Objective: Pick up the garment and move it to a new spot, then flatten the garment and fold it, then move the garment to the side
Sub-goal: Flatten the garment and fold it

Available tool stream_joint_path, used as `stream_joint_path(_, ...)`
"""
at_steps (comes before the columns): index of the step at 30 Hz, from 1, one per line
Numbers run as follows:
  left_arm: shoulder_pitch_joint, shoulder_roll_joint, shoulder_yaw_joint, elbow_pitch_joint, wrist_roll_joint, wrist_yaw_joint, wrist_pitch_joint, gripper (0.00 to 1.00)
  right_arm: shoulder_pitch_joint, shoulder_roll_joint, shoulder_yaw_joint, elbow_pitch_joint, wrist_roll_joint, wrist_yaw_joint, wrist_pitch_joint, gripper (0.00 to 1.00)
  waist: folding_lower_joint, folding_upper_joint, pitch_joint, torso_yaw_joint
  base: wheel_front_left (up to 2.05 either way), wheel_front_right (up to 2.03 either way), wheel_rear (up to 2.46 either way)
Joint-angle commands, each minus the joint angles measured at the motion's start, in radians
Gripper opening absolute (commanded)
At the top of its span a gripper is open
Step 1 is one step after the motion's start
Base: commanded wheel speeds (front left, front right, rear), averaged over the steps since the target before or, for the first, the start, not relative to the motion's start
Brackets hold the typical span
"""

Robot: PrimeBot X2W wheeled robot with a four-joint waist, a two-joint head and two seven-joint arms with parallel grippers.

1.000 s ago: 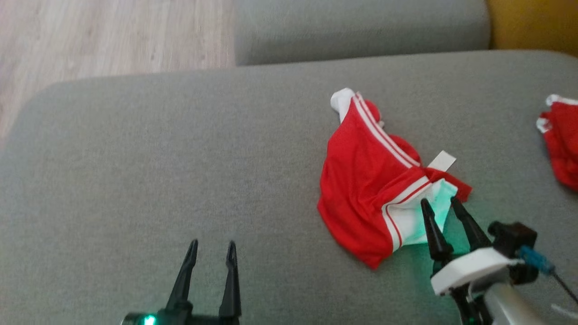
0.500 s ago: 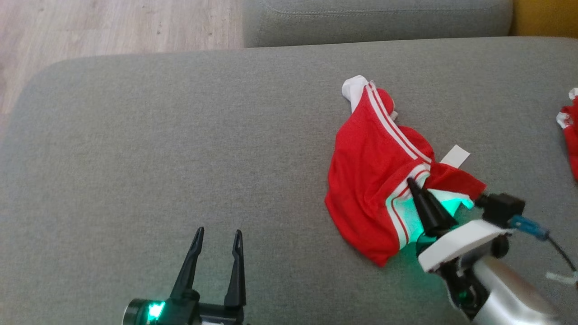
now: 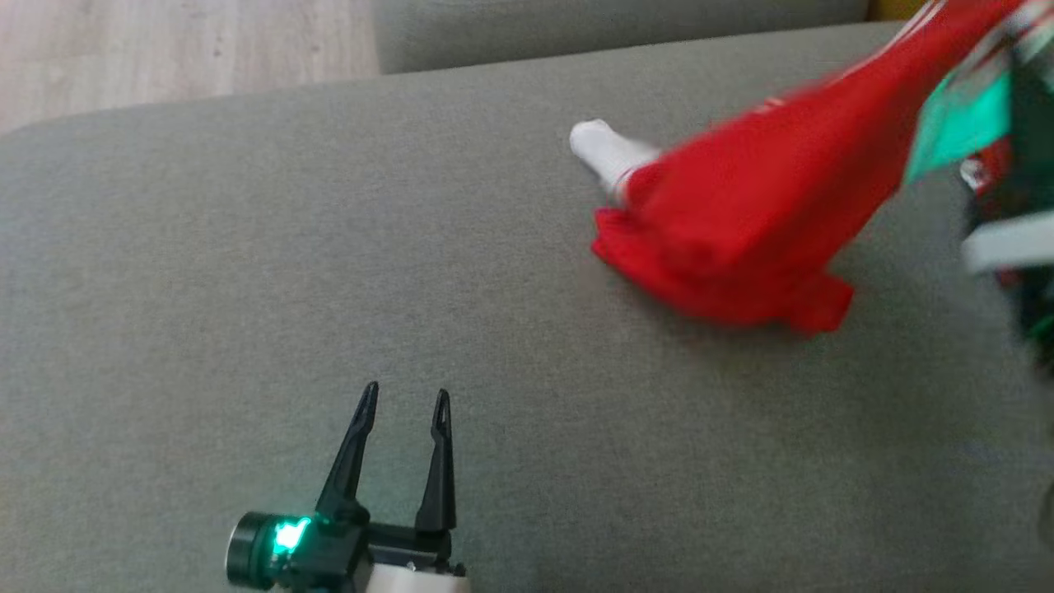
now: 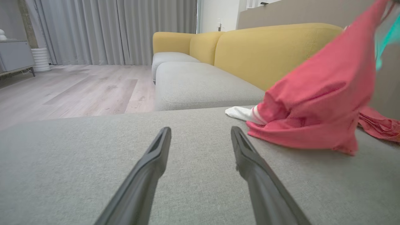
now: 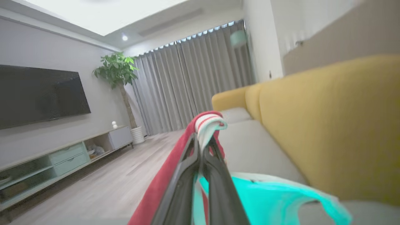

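Note:
The red garment (image 3: 757,222) with white trim hangs stretched from the upper right of the head view. Its lower folds and a white cuff (image 3: 605,152) still rest on the grey sofa cushion (image 3: 247,288). In the right wrist view my right gripper (image 5: 203,140) is shut on the garment's white-and-red striped edge (image 5: 207,125), lifted above the seat. Red cloth (image 5: 162,184) trails down beside the fingers. My left gripper (image 3: 407,394) is open low over the cushion at the lower left, empty and well left of the garment (image 4: 315,103).
A second red piece of clothing (image 4: 378,125) lies on the cushion behind the raised one. The yellow sofa back (image 4: 265,53) rises along the far side. Another grey seat (image 4: 200,84) and wood floor (image 3: 165,49) lie beyond the cushion's edge.
My right gripper closed on the garment's striped edge and pulled it up and to the right, stretching the cloth. The head camera also shifted. My left gripper stayed open.

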Motion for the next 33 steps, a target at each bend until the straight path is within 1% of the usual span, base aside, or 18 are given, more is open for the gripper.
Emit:
stream_joint_path(1,-0.039,-0.008,0.018,-0.033,0.001,0.003,-0.008,1.0,-0.066,-0.046,-0.018,-0.056,-0.018,-0.001,-0.006,0.0,-0.0001,0.0,0.017,-0.014,0.0,0.0,0.0)
stream_joint_path(5,-0.059,-0.008,0.01,-0.031,-0.006,0.012,-0.008,1.0,-0.192,-0.121,-0.071,-0.139,-0.07,-0.001,-0.006,0.0,-0.0001,0.0,0.032,-0.023,0.0,0.0,0.0)
stream_joint_path(8,-0.069,-0.008,0.005,-0.027,-0.011,0.014,-0.008,1.0,-0.293,-0.151,-0.095,-0.186,-0.107,-0.001,-0.006,0.0,-0.0001,0.0,0.039,-0.022,0.0,0.0,0.0)
stream_joint_path(10,-0.076,-0.008,0.002,-0.024,-0.014,0.012,-0.008,1.0,-0.352,-0.147,-0.101,-0.21,-0.131,-0.001,-0.006,0.0,-0.0001,0.0,0.045,-0.016,0.0,0.0,0.0)
stream_joint_path(11,-0.08,-0.008,0.002,-0.023,-0.015,0.012,-0.008,1.0,-0.37,-0.142,-0.086,-0.221,-0.143,-0.001,-0.006,0.0,-0.0001,0.0,0.047,-0.013,0.0,0.0,0.0)
stream_joint_path(13,-0.085,-0.008,0.004,-0.022,-0.02,0.014,-0.008,1.0,-0.382,-0.123,-0.03,-0.23,-0.16,-0.001,-0.006,0.0,-0.0001,0.0,0.053,-0.005,0.0,0.0,0.0)
stream_joint_path(15,-0.09,-0.008,0.005,-0.022,-0.024,0.017,-0.008,1.0,-0.364,-0.091,0.047,-0.231,-0.175,-0.001,-0.006,0.0,-0.0001,0.0,0.06,0.004,0.0,0.0,0.0)
stream_joint_path(16,-0.09,-0.008,0.005,-0.022,-0.024,0.017,-0.008,1.0,-0.364,-0.091,0.047,-0.231,-0.175,-0.001,-0.006,0.0,-0.0001,0.0,0.06,0.004,0.0,0.0,0.0)
stream_joint_path(19,-0.099,-0.008,-0.001,-0.02,-0.031,0.018,-0.008,1.0,-0.304,-0.017,0.199,-0.224,-0.171,-0.001,-0.006,0.0,-0.0001,0.0,0.072,0.024,0.0,0.0,0.0)
stream_joint_path(24,-0.116,-0.008,-0.016,-0.014,-0.038,0.019,-0.008,1.0,-0.177,0.155,0.44,-0.158,-0.152,-0.001,-0.006,0.0,-0.0001,0.0,0.09,0.064,0.0,0.0,0.0)
stream_joint_path(26,-0.124,-0.008,-0.02,-0.011,-0.04,0.02,-0.008,1.0,-0.136,0.233,0.514,-0.116,-0.146,-0.001,-0.006,0.0,-0.0001,0.0,0.094,0.081,0.0,0.0,0.0)
stream_joint_path(29,-0.133,-0.008,-0.026,-0.007,-0.042,0.021,-0.008,1.0,-0.095,0.339,0.585,-0.06,-0.152,-0.001,-0.006,0.0,-0.0001,0.0,0.095,0.106,0.0,0.0,0.0)
stream_joint_path(30,-0.135,-0.008,-0.028,-0.006,-0.043,0.021,-0.008,1.0,-0.085,0.363,0.601,-0.044,-0.158,-0.001,-0.006,0.17,-0.0001,0.0,0.094,0.113,0.0,0.0,0.0)
stream_joint_path(31,-0.136,-0.008,-0.031,-0.005,-0.044,0.022,-0.008,1.0,-0.075,0.382,0.614,-0.032,-0.161,-0.001,-0.006,0.88,-0.0001,0.0,0.093,0.121,0.0,0.0,0.0)
stream_joint_path(32,-0.137,-0.008,-0.032,-0.005,-0.044,0.023,-0.008,1.0,-0.067,0.396,0.623,-0.029,-0.164,-0.001,-0.006,1.0,-0.0001,0.0,0.091,0.125,0.0,0.0,0.0)
stream_joint_path(33,-0.136,-0.008,-0.032,-0.006,-0.043,0.026,-0.008,1.0,-0.054,0.411,0.628,-0.035,-0.168,-0.001,-0.006,1.0,-0.0001,0.0,0.088,0.131,0.0,0.0,0.0)
